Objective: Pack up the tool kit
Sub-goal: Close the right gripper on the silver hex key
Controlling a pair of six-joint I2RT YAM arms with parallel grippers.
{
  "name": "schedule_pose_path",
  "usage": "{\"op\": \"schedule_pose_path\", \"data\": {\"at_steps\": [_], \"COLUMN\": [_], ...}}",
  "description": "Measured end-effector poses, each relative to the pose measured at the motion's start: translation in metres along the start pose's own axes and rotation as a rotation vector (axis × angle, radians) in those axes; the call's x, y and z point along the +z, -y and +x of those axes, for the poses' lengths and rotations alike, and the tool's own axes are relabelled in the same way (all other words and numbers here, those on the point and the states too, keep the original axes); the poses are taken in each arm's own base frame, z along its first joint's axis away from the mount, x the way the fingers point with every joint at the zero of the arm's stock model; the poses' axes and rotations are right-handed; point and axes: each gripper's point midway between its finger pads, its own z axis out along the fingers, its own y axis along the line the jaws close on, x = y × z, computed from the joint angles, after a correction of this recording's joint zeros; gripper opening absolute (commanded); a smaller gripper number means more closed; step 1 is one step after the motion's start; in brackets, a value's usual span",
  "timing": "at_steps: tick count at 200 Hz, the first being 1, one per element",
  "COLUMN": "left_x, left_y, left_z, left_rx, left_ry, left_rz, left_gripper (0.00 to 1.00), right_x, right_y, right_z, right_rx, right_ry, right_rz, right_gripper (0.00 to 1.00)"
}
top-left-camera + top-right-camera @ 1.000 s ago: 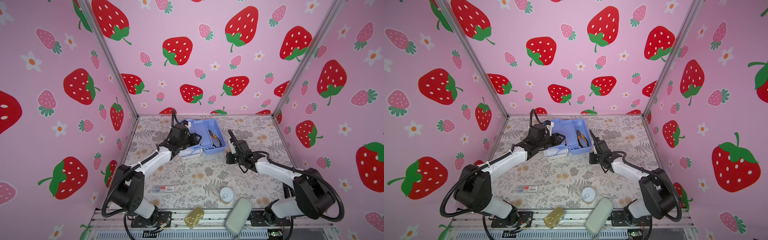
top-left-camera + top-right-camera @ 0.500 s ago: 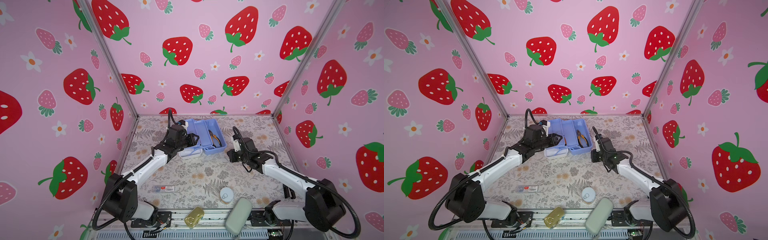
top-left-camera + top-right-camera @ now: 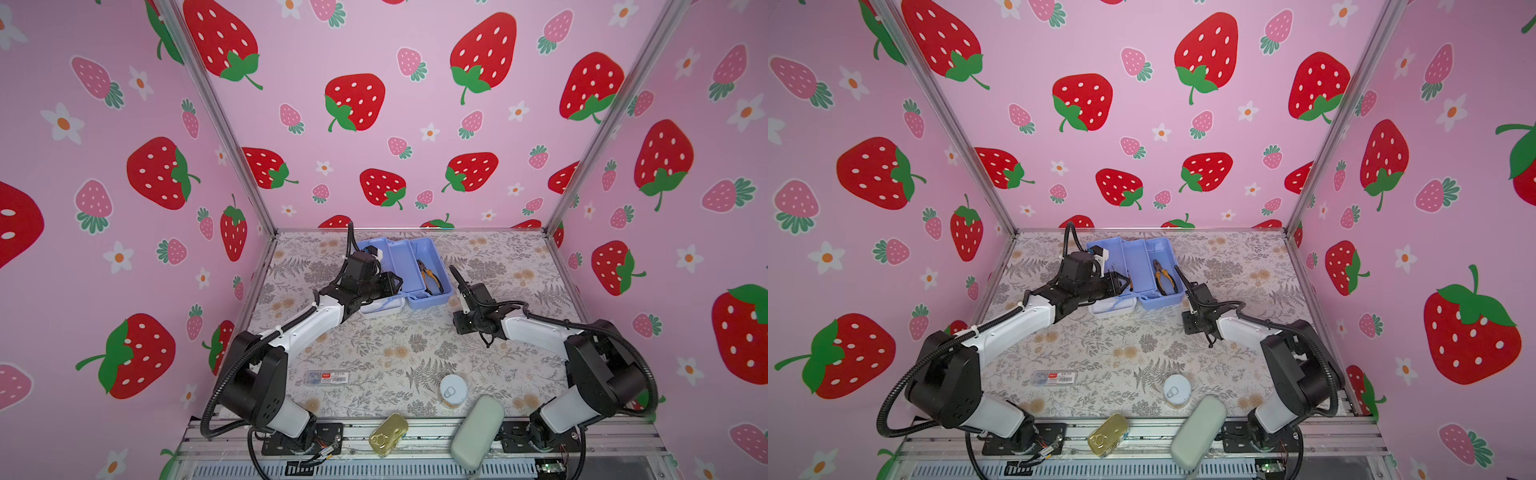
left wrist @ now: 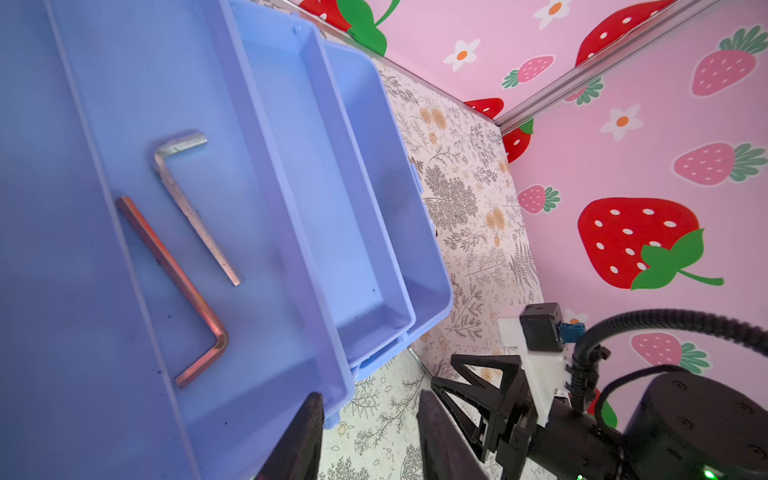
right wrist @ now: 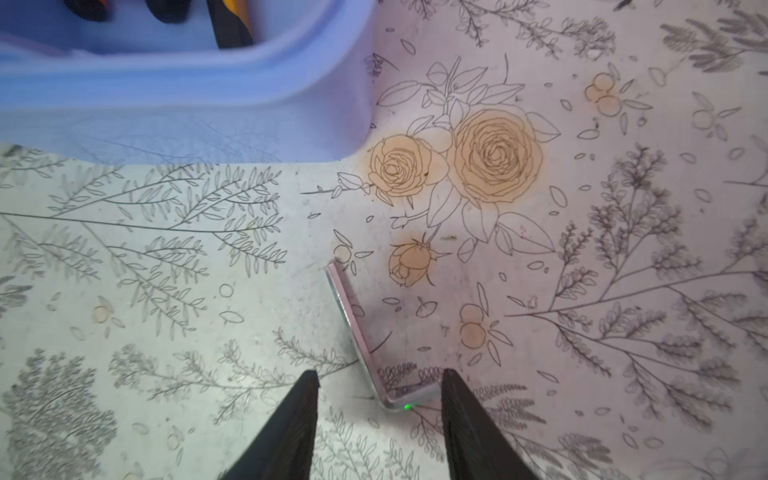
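The tool kit (image 3: 401, 262) lay open at the back of the table, its blue trays fanned out and its white lid (image 3: 380, 305) down on the near left side. Orange-handled pliers (image 3: 430, 277) sat in the right-hand compartment. In the left wrist view, 2 hex keys rested loose in one tray, a silver one (image 4: 191, 208) and a coppery one (image 4: 178, 291).

The right gripper (image 5: 380, 374) hung low over the table just beside the kit's outer wall. Its jaws stood apart with nothing held. They straddled a third, silver hex key (image 5: 353, 324) lying flat on the floral surface. The key's short leg ran almost to one finger.

The left gripper (image 4: 370, 395) hovered at a corner of the trays. Its jaws were partly open and bare table showed through the gap, so it appeared to grip nothing.

The likely trouble was the pick itself. The key was thin and lay flat, so the jaws could close above it and miss. Fingertips pressed too low could scrape the table. With the bend off-centre between the jaws, one finger would probably meet it first and spin or slide the key instead of clamping it. A loose pinch could then drop it short of the tray wall. The left gripper, so close to the trays, could also nudge the kit.
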Motion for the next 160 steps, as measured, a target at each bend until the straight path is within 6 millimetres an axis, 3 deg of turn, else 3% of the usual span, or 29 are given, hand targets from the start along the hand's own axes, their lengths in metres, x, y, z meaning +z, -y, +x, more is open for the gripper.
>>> {"op": "schedule_pose_path", "data": {"at_steps": [31, 80, 116, 143, 160], "left_x": [0.001, 0.004, 0.004, 0.006, 0.007], "left_y": [-0.001, 0.000, 0.005, 0.013, 0.023], "left_z": [0.000, 0.000, -0.002, 0.003, 0.009], "left_rx": [0.001, 0.001, 0.008, 0.023, 0.049], "left_ry": [-0.001, -0.007, 0.001, -0.008, -0.023], "left_rz": [-0.003, 0.005, 0.016, 0.032, 0.045], "left_gripper": [0.41, 0.41, 0.41, 0.41, 0.41], "right_x": [0.015, 0.021, 0.020, 0.008, -0.009], "right_y": [-0.002, -0.007, -0.013, -0.014, -0.015], "right_z": [-0.007, -0.015, -0.015, -0.007, -0.013], "right_rx": [-0.033, -0.030, -0.019, -0.001, 0.017], "right_ry": [-0.005, 0.021, 0.026, 0.022, 0.056], "right_rz": [0.007, -0.015, -0.050, -0.081, -0.115], "right_gripper": [0.11, 0.03, 0.02, 0.01, 0.01]}}
